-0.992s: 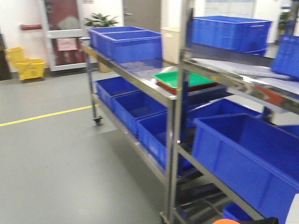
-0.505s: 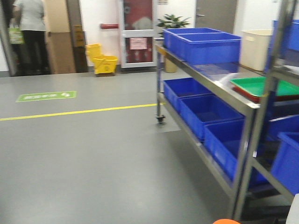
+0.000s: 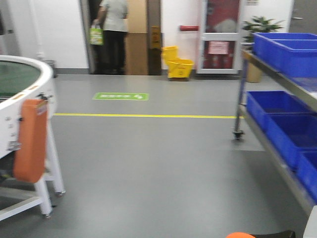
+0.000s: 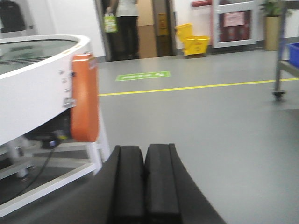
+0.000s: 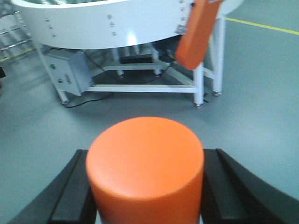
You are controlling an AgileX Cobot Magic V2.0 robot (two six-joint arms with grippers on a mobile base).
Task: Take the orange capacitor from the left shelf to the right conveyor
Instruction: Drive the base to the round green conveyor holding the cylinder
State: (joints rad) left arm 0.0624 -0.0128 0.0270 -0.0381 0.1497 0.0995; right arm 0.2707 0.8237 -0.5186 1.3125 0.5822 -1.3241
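Facing white curved conveyor [image 3: 12,114] left, steel shelf [image 3: 240,99] right, its blue plastic bins [image 3: 270,104] bare inside. My right gripper [image 5: 145,189] clamps orange cylindrical capacitor [image 5: 145,156]; my left gripper [image 4: 145,179] pressed together.

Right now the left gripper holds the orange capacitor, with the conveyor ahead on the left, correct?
No: the right gripper holds the orange capacitor, per the right wrist view; the left gripper is shut, empty. The conveyor is ahead on the left.

Black padded left fingers [image 4: 129,182], black right fingers [image 5: 70,196]
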